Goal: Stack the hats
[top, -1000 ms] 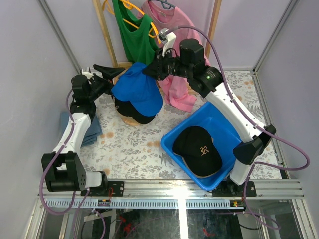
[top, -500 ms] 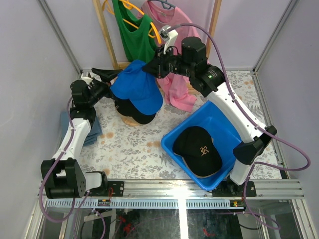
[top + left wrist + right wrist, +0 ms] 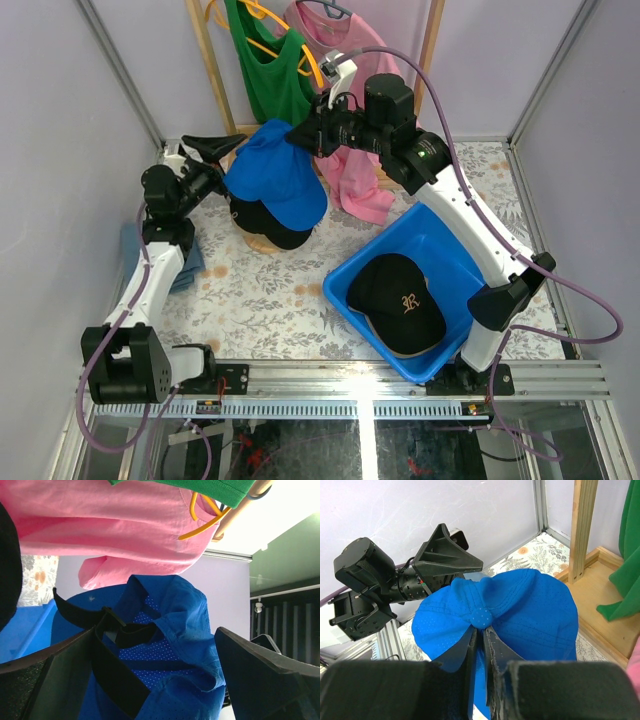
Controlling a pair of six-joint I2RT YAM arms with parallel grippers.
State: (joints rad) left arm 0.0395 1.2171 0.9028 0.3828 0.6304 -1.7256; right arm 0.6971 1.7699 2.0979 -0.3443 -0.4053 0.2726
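At the far left a folded cloth (image 3: 188,266) lies half under the left arm, most of it covered. Just above it the left pincer (image 3: 213,158) is spread wide, its fingers standing on either side of the rear of the blue cap (image 3: 280,185). The wrist view shows the cap's strap and mesh back in that gap, but whether a finger brushes the fabric I can't tell.

The blue cap is held in the air above the black caps (image 3: 268,228) on the wooden stand (image 3: 258,244), sagging rather than fitted down. The right pincer (image 3: 480,630) is closed on a fold of its crown, so the cap hangs from that arm.

I judge the step in hand to be seating the blue cap on the pile. The next move calls for lowering it squarely over the crown beneath, brim in line, before the right arm lets go; the left arm needs to keep clear of the strap.

Further right, the blue bin (image 3: 440,240) holds a black lettered cap (image 3: 395,295), not yet stacked.

How many black caps are under the blue one is hidden, and so is most of the stand. The right arm blocks part of the pink top (image 3: 355,180) hanging behind.
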